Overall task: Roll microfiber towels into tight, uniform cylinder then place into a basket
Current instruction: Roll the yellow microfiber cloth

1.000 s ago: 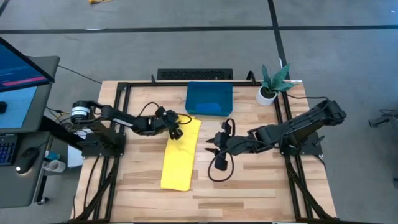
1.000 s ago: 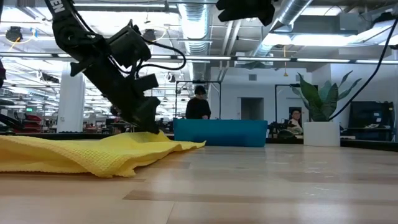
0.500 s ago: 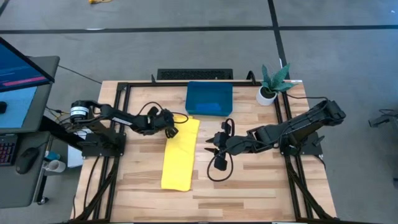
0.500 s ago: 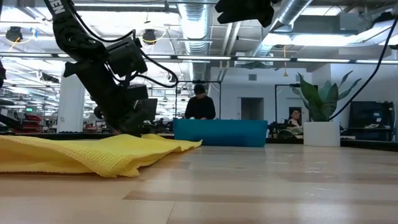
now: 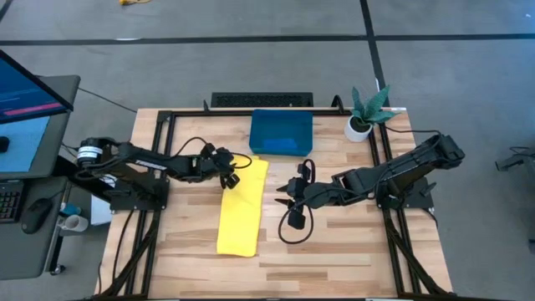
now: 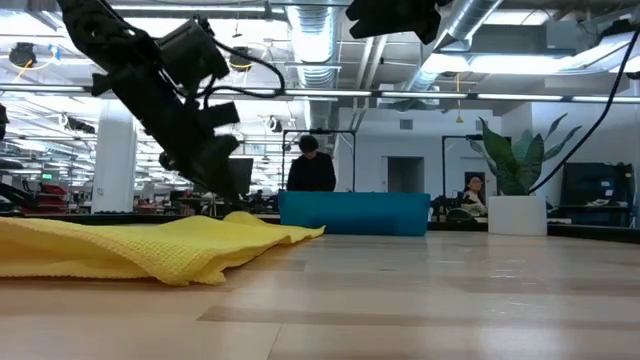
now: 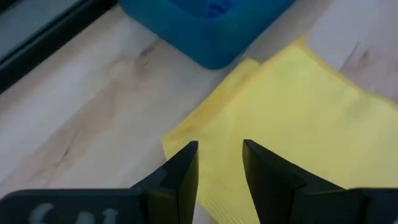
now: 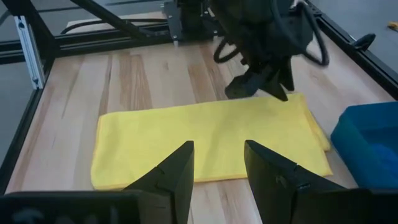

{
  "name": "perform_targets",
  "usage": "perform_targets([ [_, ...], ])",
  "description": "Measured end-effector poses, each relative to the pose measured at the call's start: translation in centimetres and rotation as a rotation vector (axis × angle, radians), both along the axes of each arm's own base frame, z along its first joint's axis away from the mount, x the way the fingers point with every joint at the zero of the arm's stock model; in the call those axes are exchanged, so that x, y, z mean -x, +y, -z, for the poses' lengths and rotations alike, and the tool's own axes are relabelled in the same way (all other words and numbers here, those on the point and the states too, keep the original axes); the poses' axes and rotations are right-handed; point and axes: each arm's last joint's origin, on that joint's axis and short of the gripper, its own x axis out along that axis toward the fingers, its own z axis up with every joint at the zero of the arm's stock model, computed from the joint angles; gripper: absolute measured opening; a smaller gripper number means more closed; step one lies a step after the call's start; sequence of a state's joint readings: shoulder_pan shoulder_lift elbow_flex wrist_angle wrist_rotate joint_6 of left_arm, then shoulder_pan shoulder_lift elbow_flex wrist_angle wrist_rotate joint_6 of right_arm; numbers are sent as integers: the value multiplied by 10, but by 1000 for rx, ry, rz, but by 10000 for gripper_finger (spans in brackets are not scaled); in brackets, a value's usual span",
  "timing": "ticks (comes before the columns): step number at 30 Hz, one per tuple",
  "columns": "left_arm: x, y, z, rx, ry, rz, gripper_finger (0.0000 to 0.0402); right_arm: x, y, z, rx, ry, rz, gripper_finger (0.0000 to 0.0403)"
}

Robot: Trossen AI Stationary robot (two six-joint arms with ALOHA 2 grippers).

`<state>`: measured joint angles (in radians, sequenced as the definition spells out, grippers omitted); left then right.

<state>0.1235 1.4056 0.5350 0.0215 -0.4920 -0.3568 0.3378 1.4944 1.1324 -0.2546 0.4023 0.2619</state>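
The yellow towel (image 5: 241,207) lies on the table as a long folded strip. Its far end (image 7: 292,106) lies just short of the teal basket (image 5: 281,132). My left gripper (image 5: 234,177) hangs open a little above that far end's left corner, nothing between its fingers (image 7: 219,155). In the low view it (image 6: 225,178) is clear of the cloth (image 6: 130,245). My right gripper (image 5: 282,198) stands open to the right of the strip's middle, raised, pointing at the towel (image 8: 211,140). Something brighter blue (image 7: 214,7) shows inside the basket.
A small white pot with a green plant (image 5: 364,115) stands at the far right, right of the basket. Black frame rails (image 5: 159,159) run along the table's left and right sides. Bare wood (image 5: 334,251) lies near the front edge. People show in the room beyond (image 6: 310,165).
My left gripper has risen off the yellow towel's far end, where its fingertips were down on the cloth, and drawn back a little toward the table's left edge. The towel stays where it lay. The gap between its fingers looks the same.
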Motion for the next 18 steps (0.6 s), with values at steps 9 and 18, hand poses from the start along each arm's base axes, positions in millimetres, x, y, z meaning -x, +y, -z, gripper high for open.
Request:
perform_targets([
  [9,-9,15,34,21,63,-54,118,0,0,0,0,0,0,163],
  [18,0,20,34,33,129,-163,118,0,0,1,2,7,0,163],
])
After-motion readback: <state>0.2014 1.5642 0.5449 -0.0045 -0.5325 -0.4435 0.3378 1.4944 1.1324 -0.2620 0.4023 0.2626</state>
